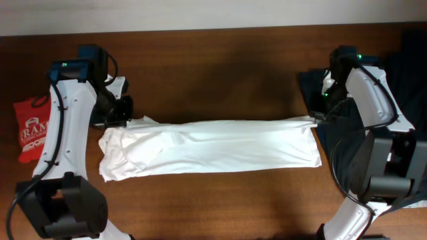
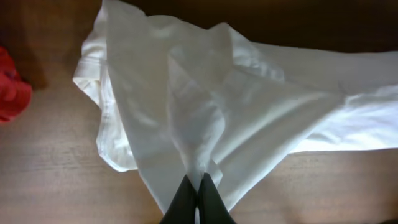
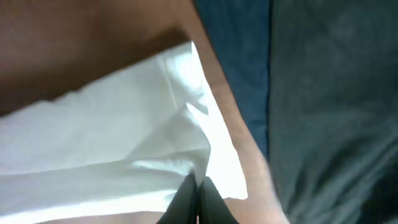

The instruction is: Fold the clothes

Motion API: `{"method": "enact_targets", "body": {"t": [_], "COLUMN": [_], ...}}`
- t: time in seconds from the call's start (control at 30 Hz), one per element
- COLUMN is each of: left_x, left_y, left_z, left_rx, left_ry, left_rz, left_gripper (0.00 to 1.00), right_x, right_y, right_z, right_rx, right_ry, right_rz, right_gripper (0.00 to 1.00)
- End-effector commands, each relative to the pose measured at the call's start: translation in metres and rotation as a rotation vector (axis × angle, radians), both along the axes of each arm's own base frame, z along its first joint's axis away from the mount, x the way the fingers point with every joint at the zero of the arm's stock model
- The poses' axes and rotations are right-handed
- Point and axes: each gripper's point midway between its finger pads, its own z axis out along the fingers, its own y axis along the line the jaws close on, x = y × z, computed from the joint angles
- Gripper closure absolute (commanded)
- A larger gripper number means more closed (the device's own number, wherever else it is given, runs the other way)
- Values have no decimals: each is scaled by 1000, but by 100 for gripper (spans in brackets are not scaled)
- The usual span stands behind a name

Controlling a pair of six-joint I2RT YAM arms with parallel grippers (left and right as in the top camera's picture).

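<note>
A: Where is the white T-shirt?
B: Stretched in a long band across the brown counter, with a red shirt near one end.
A: And the pincers?
B: The left pincer is clamped on a raised fold. The right pincer pinches the opposite corner.

**Clear wood front and back, ends crowded**

Bare table beyond the white T-shirt, another open strip in front. Red shirt hems in my left side; dark garments pile just beside my right.
</note>
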Motion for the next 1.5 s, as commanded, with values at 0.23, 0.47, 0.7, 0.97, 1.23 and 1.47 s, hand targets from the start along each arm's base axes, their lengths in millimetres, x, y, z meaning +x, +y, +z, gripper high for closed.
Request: {"method": "enact_targets", "body": {"t": [0.23,0.47,0.7,0.97,1.23,1.47], "left_x": [-57,-85,-72,-4,-45,-61], "left_y": [0,0,3,-53,-78,-31], "left_z": [-40,-60,-64,-66,-88,-51], "left_rx": [2,10,24,-249,-245,32], "left_ry": [227,334,278,-5,124,45], "left_rz": [34,31,31,-6,-50,17], "left_gripper": [100,97,70,61,80,59], "right_x": [-30,-44,-45,-37,-41,-53], "right_y": [-22,-20,-17,-4,-4,-2], "right_z": [18,21,21,19,-3,-24], "right_rx": [-121,-112,-101,-21,-20,-12], "right_ry": [96,156,161,121,128,158], "right_rz": [4,8,11,31,30,30], "right_gripper": [94,81,76,72,66,51]}}
